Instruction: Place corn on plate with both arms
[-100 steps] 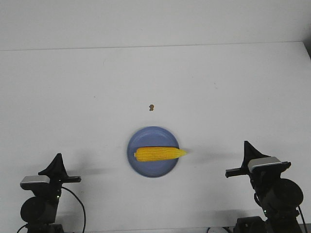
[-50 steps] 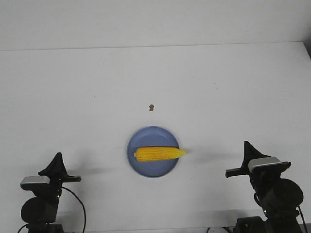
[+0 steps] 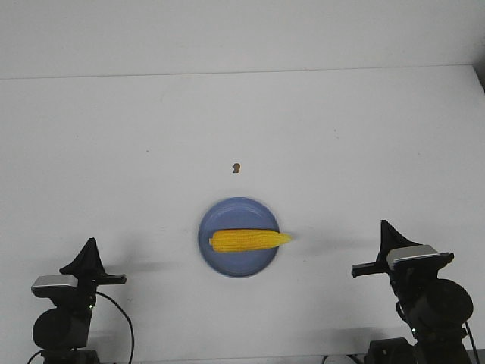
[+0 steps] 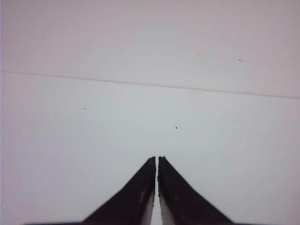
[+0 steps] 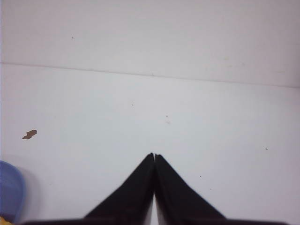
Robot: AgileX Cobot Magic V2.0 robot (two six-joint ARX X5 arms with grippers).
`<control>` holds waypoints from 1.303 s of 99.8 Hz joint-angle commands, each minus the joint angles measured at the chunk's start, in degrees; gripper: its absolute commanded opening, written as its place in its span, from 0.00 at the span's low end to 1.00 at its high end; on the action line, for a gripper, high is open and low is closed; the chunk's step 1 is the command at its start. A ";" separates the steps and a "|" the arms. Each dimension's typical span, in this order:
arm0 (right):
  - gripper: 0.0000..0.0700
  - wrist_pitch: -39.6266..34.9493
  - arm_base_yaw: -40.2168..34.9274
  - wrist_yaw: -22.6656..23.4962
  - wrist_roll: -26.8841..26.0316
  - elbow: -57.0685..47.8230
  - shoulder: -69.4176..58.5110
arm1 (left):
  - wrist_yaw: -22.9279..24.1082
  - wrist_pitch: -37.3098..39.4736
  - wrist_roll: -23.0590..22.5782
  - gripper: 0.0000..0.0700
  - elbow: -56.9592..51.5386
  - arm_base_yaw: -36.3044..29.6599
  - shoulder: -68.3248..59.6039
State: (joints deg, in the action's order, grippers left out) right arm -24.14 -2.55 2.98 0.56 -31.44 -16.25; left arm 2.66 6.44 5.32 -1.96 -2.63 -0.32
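Note:
The yellow corn (image 3: 248, 240) lies across the blue-lavender plate (image 3: 227, 264) near the table's front middle, its pointed end sticking out past the plate's right rim. My left gripper (image 3: 91, 244) is shut and empty at the front left, well left of the plate. My right gripper (image 3: 384, 225) is shut and empty at the front right, well right of the plate. In the left wrist view the shut fingers (image 4: 156, 158) point over bare table. In the right wrist view the shut fingers (image 5: 153, 155) point over bare table, with the plate's rim (image 5: 10, 190) at the edge.
A small brown crumb (image 3: 237, 167) lies on the white table behind the plate; it also shows in the right wrist view (image 5: 29, 134). The table's far edge (image 3: 242, 73) meets a pale wall.

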 commanded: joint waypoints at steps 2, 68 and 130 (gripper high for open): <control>0.00 0.57 0.00 -0.02 -0.55 -0.42 0.09 | -0.22 0.76 0.09 0.02 1.16 0.04 0.13; 0.00 10.71 0.00 -0.22 0.55 8.46 8.50 | -0.22 0.76 0.09 0.02 1.16 0.04 0.13; 0.00 27.19 2.14 -1.97 -1.27 24.90 16.17 | -0.22 0.79 0.09 0.02 1.16 0.04 0.13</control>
State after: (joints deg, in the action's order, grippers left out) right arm 1.74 -0.51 1.23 0.73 -7.62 -0.10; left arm 2.66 6.46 5.32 -1.96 -2.63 -0.32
